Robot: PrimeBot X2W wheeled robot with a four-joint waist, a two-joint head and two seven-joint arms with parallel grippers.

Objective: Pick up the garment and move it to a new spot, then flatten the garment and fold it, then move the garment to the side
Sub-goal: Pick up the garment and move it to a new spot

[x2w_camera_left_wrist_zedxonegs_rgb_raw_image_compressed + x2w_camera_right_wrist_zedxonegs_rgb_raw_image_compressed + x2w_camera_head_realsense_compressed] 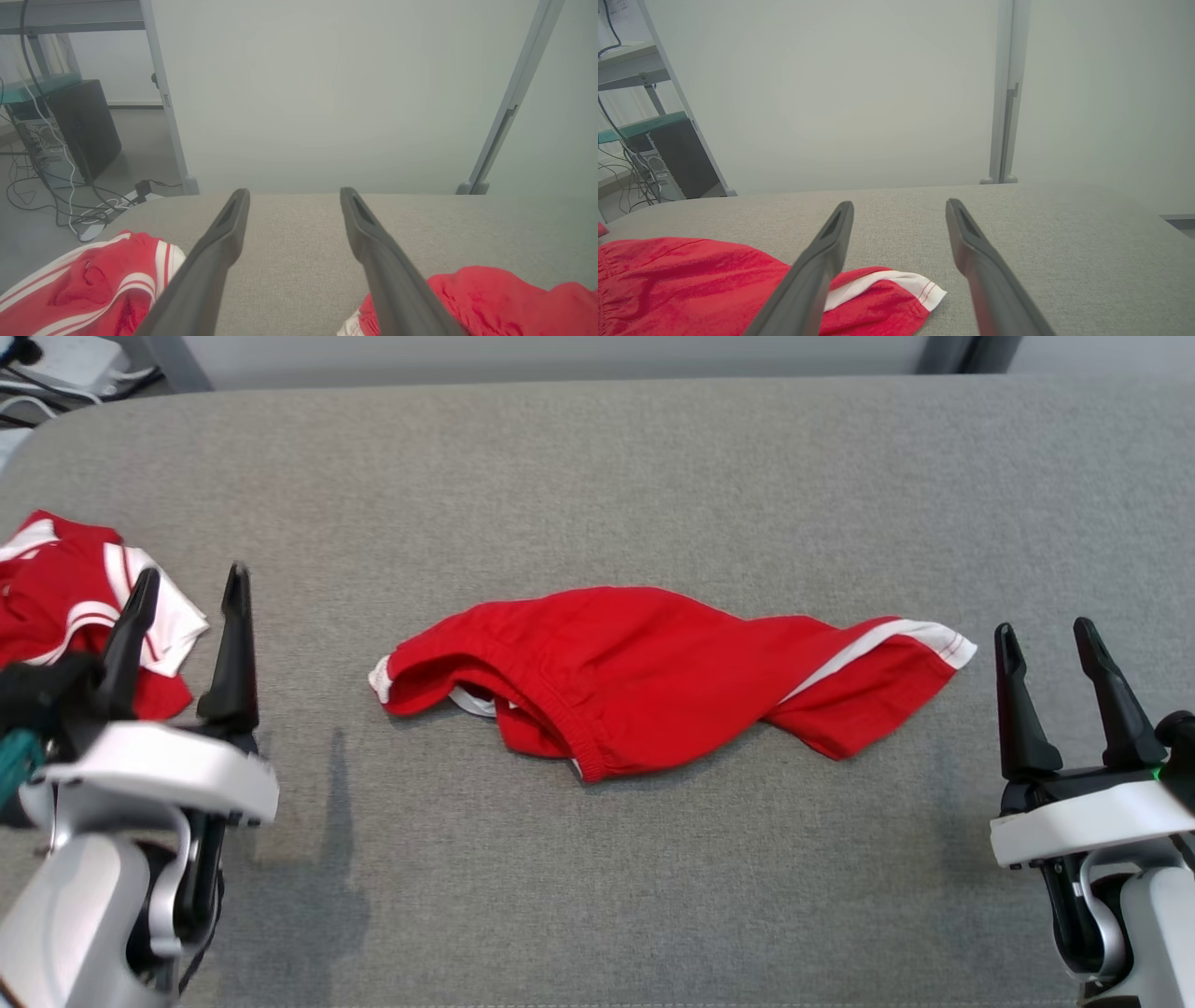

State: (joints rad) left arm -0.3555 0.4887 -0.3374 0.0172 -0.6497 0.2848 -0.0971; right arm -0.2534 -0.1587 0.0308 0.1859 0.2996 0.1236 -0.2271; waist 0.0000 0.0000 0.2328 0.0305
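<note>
A red pair of shorts with white side stripes (653,677) lies crumpled in the middle of the grey table (597,476), waistband toward the left and a leg hem toward the right. Its left end shows in the left wrist view (504,298) and its striped hem in the right wrist view (887,291). My left gripper (187,588) stands open at the lower left, well apart from the shorts, nothing between its fingers (219,247). My right gripper (1046,639) stands open at the lower right, just right of the hem, fingers (831,247) empty.
A second red and white garment (65,597) lies bunched at the table's left edge, behind my left gripper, also in the left wrist view (88,289). Beyond the far edge are a pale wall, metal frame posts (1004,93), a computer tower (79,126) and floor cables.
</note>
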